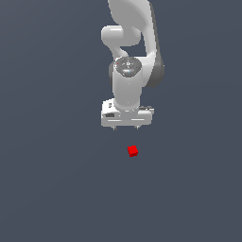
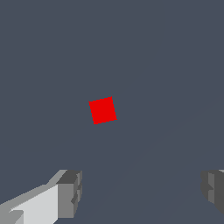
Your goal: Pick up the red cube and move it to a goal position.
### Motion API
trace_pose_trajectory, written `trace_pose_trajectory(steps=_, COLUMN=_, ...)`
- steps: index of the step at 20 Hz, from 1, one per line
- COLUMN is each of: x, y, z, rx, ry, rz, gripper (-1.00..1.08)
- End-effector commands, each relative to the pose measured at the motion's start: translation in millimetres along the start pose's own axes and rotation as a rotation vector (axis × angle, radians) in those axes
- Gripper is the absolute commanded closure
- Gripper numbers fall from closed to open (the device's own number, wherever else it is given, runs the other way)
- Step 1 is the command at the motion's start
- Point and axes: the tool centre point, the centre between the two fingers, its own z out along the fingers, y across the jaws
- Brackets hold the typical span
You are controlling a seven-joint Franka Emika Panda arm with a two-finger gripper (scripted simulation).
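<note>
The gripper (image 1: 126, 127) hung above the floor (image 1: 47, 189) with its jaws spread wide and nothing between them. The cube (image 1: 133, 151) lay on the floor, apart from the fingertips and below them in the exterior view. In the wrist view the cube (image 2: 103, 110) sat ahead of the fingers (image 2: 70, 192), turned slightly askew to them, so the reach likely needed a forward shift and a small twist
</note>
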Motion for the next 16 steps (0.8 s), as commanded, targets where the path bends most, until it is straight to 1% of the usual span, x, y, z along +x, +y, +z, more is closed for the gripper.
trace_pose_trajectory(steps=1, x=0, y=0, z=0, rx=0.000, ry=0.000, rz=0.000, gripper=-0.92)
trace_pose_trajectory(steps=8, x=4, y=-3, z=14, rx=-0.001, ry=0.002, rz=-0.021, gripper=-0.92)
trace_pose_trajectory(steps=16, x=19, y=-14, z=60, rx=-0.004, ry=0.011, rz=-0.093, gripper=-0.92)
